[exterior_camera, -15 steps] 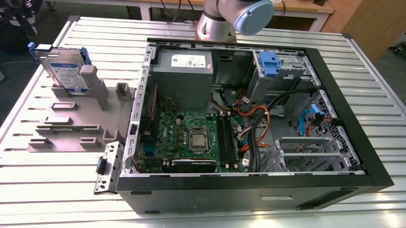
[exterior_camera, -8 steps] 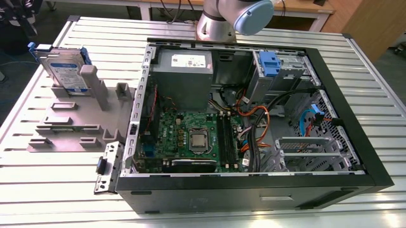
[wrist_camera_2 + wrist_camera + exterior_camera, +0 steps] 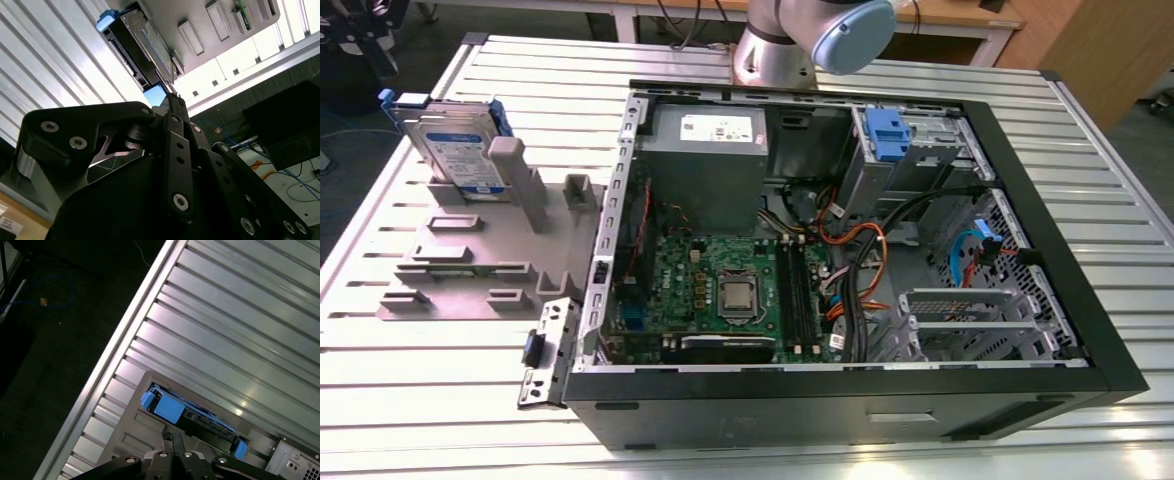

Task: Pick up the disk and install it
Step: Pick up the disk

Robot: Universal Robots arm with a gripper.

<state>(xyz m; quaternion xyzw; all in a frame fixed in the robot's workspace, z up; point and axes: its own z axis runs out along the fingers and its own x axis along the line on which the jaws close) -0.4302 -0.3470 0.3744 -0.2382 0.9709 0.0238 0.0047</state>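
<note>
The disk (image 3: 454,148) stands upright in a grey slotted holder (image 3: 480,255) on the table, at the exterior view's left. It is silver with a white-and-blue label and a blue carrier frame. In the first wrist view the disk (image 3: 169,409) lies just past my gripper (image 3: 172,439), edge-on, with its blue frame ends showing. In the second wrist view the disk (image 3: 142,42) is a short way beyond my gripper (image 3: 173,100). The black fingers meet at their tips, shut on nothing and apart from the disk.
An open black computer case (image 3: 1067,250) fills the table's middle and right, with a motherboard (image 3: 720,290), a grey power supply box (image 3: 707,140), loose cables and a blue latch piece (image 3: 887,130) at a bay. The arm (image 3: 814,40) rises behind the case. Ribbed table (image 3: 240,315) surrounds the holder.
</note>
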